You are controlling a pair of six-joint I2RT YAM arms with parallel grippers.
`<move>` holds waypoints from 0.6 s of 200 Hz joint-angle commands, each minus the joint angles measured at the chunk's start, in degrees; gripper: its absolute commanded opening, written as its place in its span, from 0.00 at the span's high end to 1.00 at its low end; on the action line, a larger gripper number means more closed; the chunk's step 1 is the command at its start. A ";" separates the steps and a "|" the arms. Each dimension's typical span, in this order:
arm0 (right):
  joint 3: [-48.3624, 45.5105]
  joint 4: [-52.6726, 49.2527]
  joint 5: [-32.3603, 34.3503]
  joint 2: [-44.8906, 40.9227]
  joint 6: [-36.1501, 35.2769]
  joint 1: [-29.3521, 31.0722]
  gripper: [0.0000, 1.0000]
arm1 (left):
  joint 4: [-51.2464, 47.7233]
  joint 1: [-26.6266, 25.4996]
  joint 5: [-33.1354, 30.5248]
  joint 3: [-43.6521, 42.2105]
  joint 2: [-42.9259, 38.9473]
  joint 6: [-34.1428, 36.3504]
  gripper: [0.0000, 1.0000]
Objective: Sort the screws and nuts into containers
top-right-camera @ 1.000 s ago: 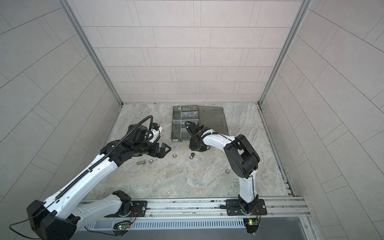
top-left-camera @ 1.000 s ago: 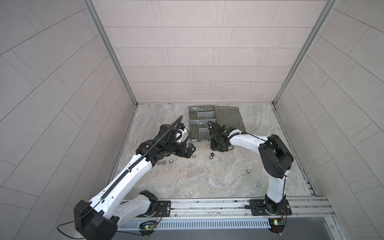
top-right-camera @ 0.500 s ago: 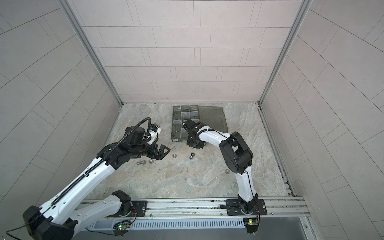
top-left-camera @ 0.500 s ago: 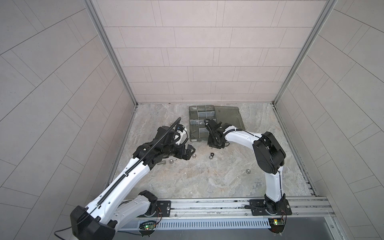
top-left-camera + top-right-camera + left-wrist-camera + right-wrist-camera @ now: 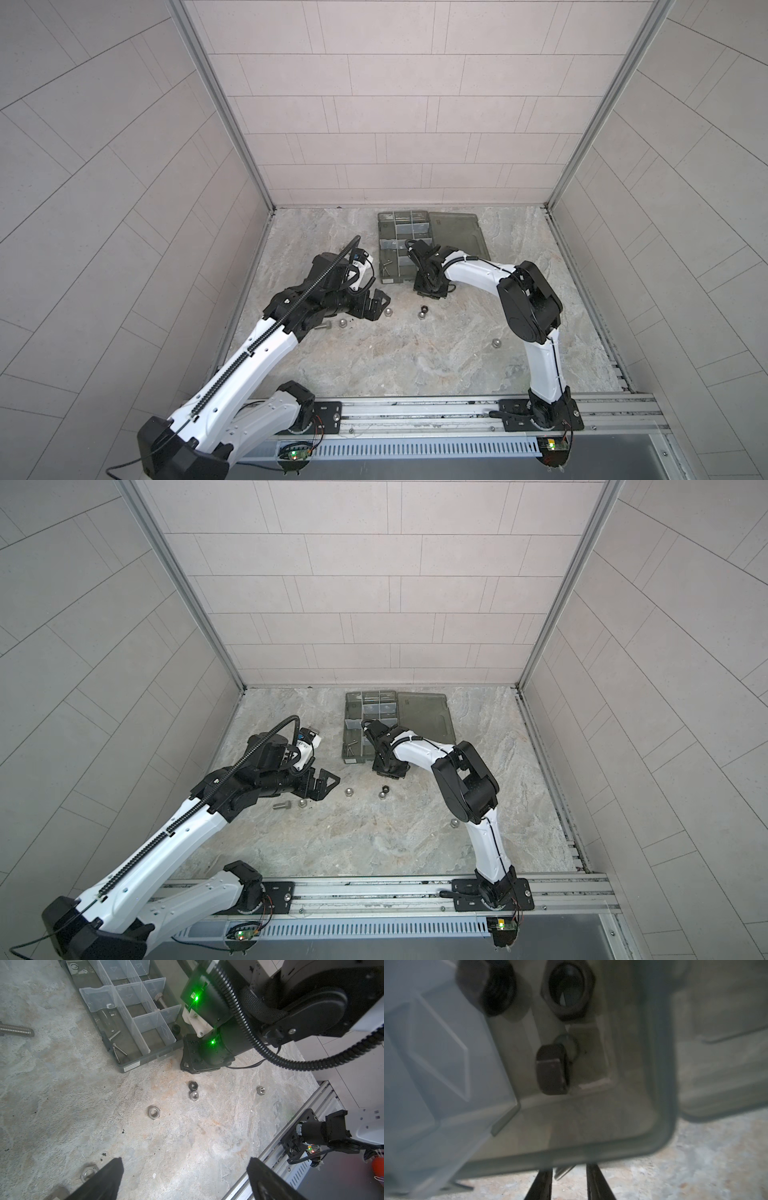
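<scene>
A lab robot cell: pale tiled walls, aluminium corner posts, stone-look floor, front mounting rail.

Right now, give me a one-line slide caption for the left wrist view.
Small metal hex nuts lie loose beside the smoky translucent plastic organizer box.

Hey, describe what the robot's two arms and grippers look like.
Both arms have white shells and black joints. Ribbed black conduit runs along the left arm and loops at the wrist of the right arm, where green lights glow. The left gripper is black with angular, cut-out fingers; the right gripper has slim dark fingers.
</scene>
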 commanded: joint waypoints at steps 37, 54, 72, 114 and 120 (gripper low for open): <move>0.85 -1.92 -0.82 2.13 1.07 -1.14 0.71 | 0.09 -0.29 -0.55 -0.69 -1.14 0.81 0.00; 0.93 -2.90 -0.65 2.22 0.60 -1.32 0.73 | 0.13 -0.23 -0.80 -0.83 -1.35 0.83 0.00; 1.10 -3.82 -0.64 2.39 -0.11 -1.40 0.78 | 0.27 -0.26 -1.03 -1.16 -1.65 0.75 0.00; 3.42 -6.79 -1.68 4.70 -3.43 -1.62 0.93 | 0.35 -0.21 -2.23 -1.54 -2.62 0.41 0.00; 3.69 -6.96 -1.90 4.97 -4.02 -1.64 0.93 | 0.34 -0.13 -2.36 -1.69 -2.79 0.40 0.00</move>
